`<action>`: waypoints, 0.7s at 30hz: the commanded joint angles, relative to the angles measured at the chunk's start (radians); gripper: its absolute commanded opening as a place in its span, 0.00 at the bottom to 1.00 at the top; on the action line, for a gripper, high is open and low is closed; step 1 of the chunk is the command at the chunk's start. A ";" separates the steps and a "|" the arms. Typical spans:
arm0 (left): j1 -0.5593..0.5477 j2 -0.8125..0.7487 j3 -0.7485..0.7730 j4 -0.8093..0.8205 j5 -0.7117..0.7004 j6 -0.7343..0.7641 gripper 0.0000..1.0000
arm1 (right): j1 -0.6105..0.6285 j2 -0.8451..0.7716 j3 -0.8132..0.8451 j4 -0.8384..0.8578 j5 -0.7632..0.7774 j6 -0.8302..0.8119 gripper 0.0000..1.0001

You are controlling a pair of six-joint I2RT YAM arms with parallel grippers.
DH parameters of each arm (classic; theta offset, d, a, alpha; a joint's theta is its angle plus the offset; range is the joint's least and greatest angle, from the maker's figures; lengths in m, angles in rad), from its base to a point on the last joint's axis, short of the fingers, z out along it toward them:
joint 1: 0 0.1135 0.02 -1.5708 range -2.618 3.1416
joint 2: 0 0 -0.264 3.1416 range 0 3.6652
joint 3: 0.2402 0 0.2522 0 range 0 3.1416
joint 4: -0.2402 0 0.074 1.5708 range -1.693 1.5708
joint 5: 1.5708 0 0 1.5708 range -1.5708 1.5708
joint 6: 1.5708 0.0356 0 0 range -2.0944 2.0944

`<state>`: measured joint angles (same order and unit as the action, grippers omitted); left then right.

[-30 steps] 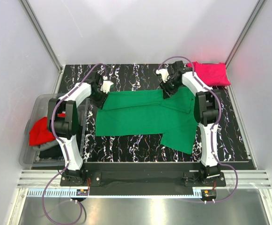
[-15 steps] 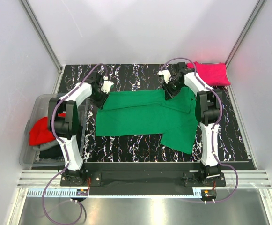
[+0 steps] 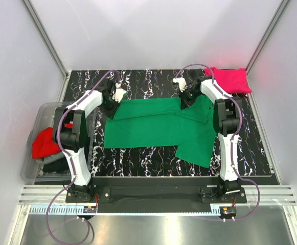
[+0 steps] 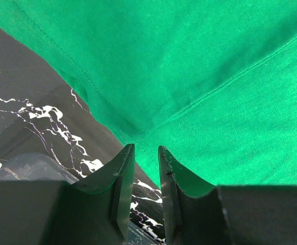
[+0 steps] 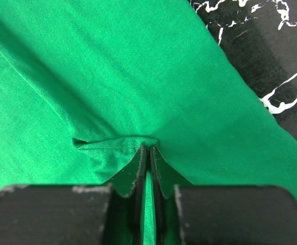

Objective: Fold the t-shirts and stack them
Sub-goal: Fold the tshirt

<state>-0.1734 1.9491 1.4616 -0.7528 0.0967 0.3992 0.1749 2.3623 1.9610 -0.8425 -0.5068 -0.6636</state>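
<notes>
The green t-shirt (image 3: 153,125) lies spread across the middle of the black marbled bench (image 3: 148,81). Its body runs left to right, and a flap of cloth hangs toward the lower right of the top view. Both arms reach to its far edge.

The left gripper (image 3: 113,99) sits at the shirt's upper left corner. In the left wrist view its two fingers (image 4: 122,173) stand a little apart with green cloth between their tips. Creases in the fabric run in toward that spot, but it is open just above the shirt's edge. Bare bench shows to the left of the fingers.

The right gripper (image 3: 183,97) is at the upper right of the shirt, near the collar end. In the right wrist view its fingers (image 5: 140,163) are pressed almost together on a small raised pucker of green cloth, with a short fold sticking out to the left of the pinch.

A magenta-pink t-shirt (image 3: 230,79) lies folded in the upper right corner of the bench, well apart from the green one. At the left edge of the frame a clear plastic bin (image 3: 42,111) holds a red t-shirt (image 3: 45,143), bunched up, with dark cloth (image 3: 53,166) under it.
</notes>
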 commanded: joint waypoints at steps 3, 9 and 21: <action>-0.006 -0.039 0.013 0.021 -0.022 0.009 0.30 | -0.011 -0.008 0.023 -0.023 -0.025 -0.008 0.05; -0.006 -0.050 0.011 0.026 -0.017 0.013 0.30 | -0.011 -0.086 -0.017 -0.021 -0.039 0.021 0.01; -0.005 -0.091 -0.023 0.078 -0.009 0.027 0.30 | 0.034 -0.294 -0.243 -0.020 -0.047 0.055 0.00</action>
<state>-0.1768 1.9209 1.4513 -0.7227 0.0959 0.4114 0.1776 2.1632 1.7535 -0.8585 -0.5247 -0.6235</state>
